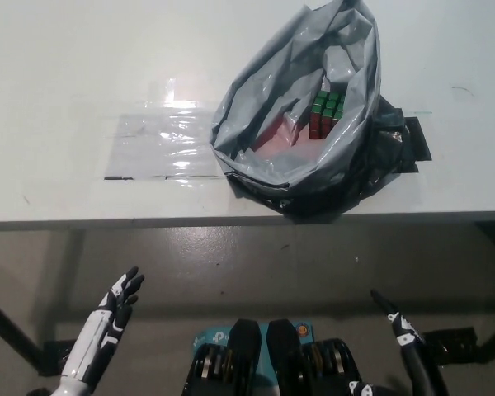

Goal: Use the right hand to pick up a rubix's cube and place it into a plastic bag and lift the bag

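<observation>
Rubik's cube [326,114] sits inside the grey plastic bag [272,124] on the white table [66,82], well apart from the right hand [400,330], low below the table's front edge; whether that hand is spread, I cannot tell. Left hand [115,307] rests low, fingers spread, empty.

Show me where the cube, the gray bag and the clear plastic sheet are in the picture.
cube [326,113], head view, on its green top face inside the bag.
gray bag [264,91], head view, on its left wall.
clear plastic sheet [161,144], head view, on its flat middle.
</observation>
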